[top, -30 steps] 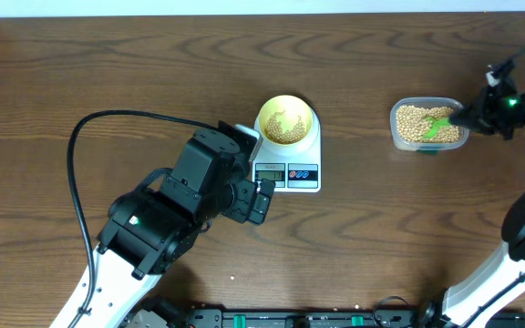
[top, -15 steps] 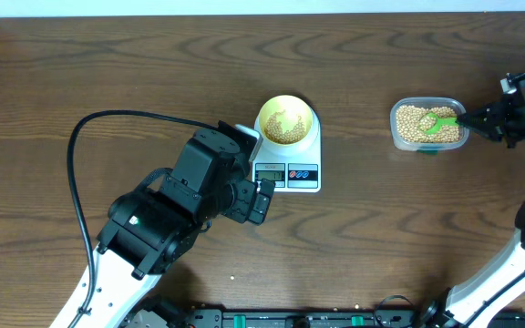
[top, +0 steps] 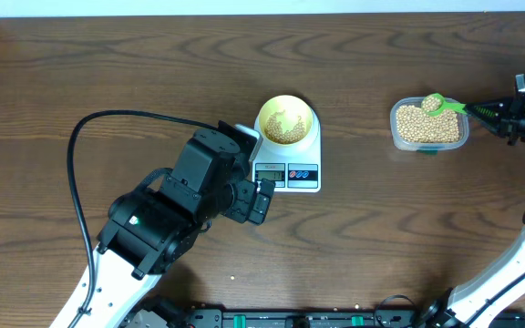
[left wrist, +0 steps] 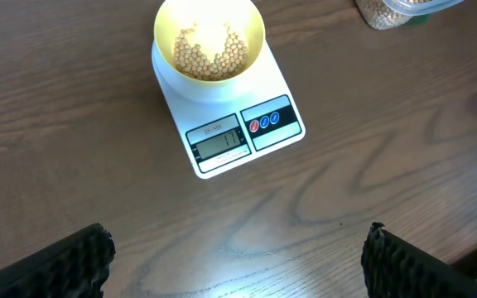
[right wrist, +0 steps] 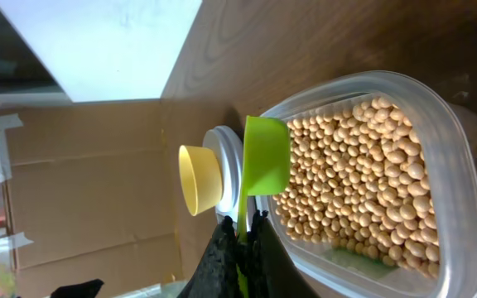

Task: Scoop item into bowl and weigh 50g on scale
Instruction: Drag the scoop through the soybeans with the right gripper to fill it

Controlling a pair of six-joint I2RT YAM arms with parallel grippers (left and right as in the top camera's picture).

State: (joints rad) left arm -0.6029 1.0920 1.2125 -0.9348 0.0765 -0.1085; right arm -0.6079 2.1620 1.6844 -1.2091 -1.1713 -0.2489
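right gripper clamped on the green spoon, its scoop of beans just ahead, above the tub; best carried level to the bowl farther ahead

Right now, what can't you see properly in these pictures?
- Scale display: digits too blurry in left wrist view, too small overhead.
- Green spoon: right wrist view shows only its outside, so its load is hidden.
- Clear tub: cut off by left wrist view's top edge.
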